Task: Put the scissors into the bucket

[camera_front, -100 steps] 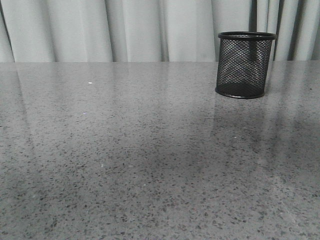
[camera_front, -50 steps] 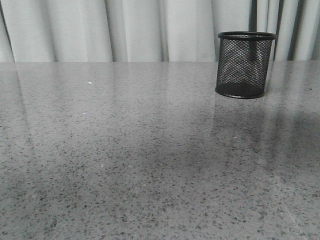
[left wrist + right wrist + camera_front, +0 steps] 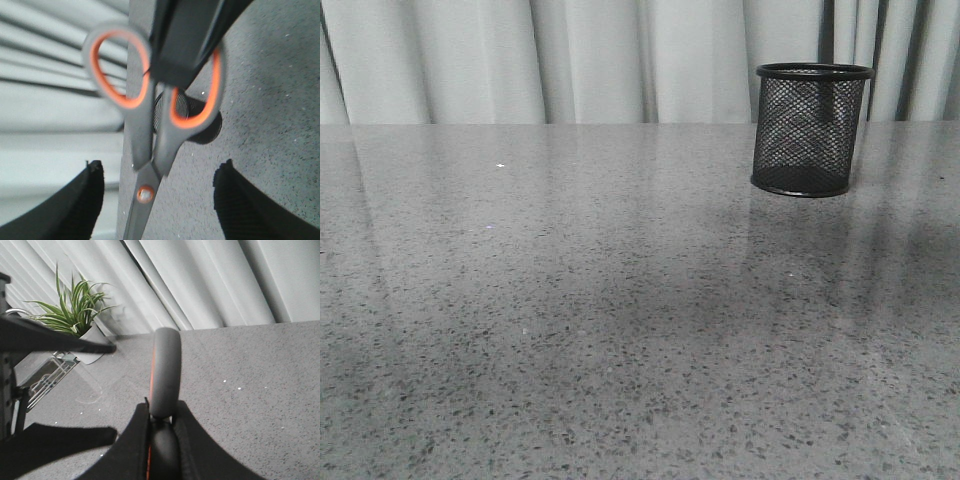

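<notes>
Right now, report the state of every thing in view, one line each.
scissors: held by one handle loop, blades look closed, not in the bucket yet.
bucket: upright on the table, nothing showing inside, untouched.
right gripper: shut on the scissors' handle loop.
left gripper: open, holding nothing.
potted plant: upright.
</notes>
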